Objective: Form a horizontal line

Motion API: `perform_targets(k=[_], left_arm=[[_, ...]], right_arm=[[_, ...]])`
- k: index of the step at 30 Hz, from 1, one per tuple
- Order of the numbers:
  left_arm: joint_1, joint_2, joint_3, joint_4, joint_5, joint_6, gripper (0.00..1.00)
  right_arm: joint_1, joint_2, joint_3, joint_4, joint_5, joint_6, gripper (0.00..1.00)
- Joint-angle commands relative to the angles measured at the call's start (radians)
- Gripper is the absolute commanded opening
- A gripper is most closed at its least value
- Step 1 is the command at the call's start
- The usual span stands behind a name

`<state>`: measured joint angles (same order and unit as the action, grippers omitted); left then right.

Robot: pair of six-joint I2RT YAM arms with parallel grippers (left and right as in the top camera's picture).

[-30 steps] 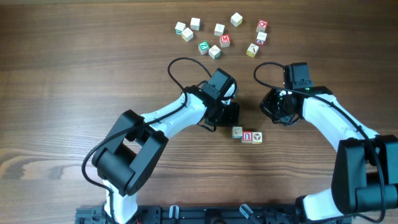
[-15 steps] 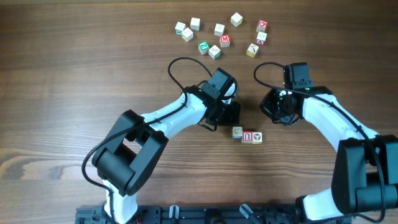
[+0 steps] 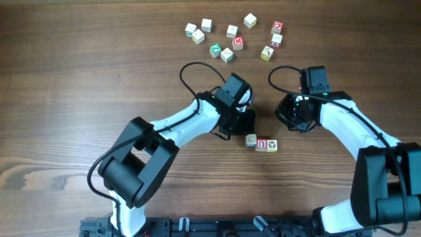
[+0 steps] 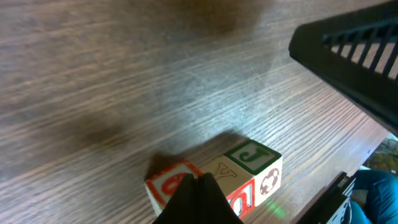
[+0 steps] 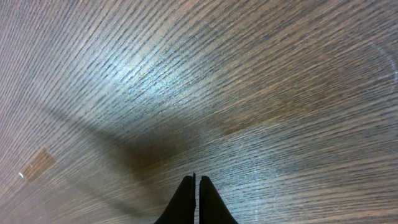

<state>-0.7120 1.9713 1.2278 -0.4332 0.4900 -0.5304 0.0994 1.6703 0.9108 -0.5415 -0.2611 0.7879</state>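
Three letter blocks [image 3: 261, 143] lie side by side in a short row near the table's middle front. In the left wrist view they show as a red-lettered block [image 4: 171, 183], one with a red U on its side and a green-lettered one [image 4: 252, 155]. My left gripper [image 3: 239, 121] is shut and empty, its tips [image 4: 198, 186] just above the row's left end. My right gripper [image 3: 297, 117] is shut and empty over bare wood [image 5: 196, 183], to the right of the row. Several loose blocks [image 3: 231, 36] lie scattered at the back.
The right arm's black body [image 4: 354, 56] shows at the top right of the left wrist view. The table's front edge runs just past the blocks in that view [image 4: 336, 186]. Cables loop above both wrists [image 3: 197, 69].
My left arm has shifted very slightly to the right. The blocks and the right arm have not moved.
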Motion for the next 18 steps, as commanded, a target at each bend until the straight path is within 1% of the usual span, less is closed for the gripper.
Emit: perform_targets(k=[1,9,13,16,18], left_arm=[[-0.024,0.015,0.016,-0.001,0.017,-0.010,0.04],[-0.027,0.015,0.016,-0.001,0.013,-0.009,0.04],[-0.020,0.015,0.016,0.007,-0.028,-0.010,0.04],[0.010,0.015,0.016,0.030,-0.028,-0.010,0.04],[0.059,0.015,0.017,0.040,-0.028,-0.026,0.04]], right_arm=[[-0.002,0.008,0.011,-0.002,0.014,-0.003,0.05],[-0.002,0.008,0.011,-0.006,0.021,-0.003,0.05],[-0.002,0.008,0.011,-0.006,0.021,-0.003,0.05],[-0.002,0.008,0.011,-0.016,0.026,-0.003,0.05],[-0.002,0.008,0.011,-0.025,0.036,-0.003,0.05]])
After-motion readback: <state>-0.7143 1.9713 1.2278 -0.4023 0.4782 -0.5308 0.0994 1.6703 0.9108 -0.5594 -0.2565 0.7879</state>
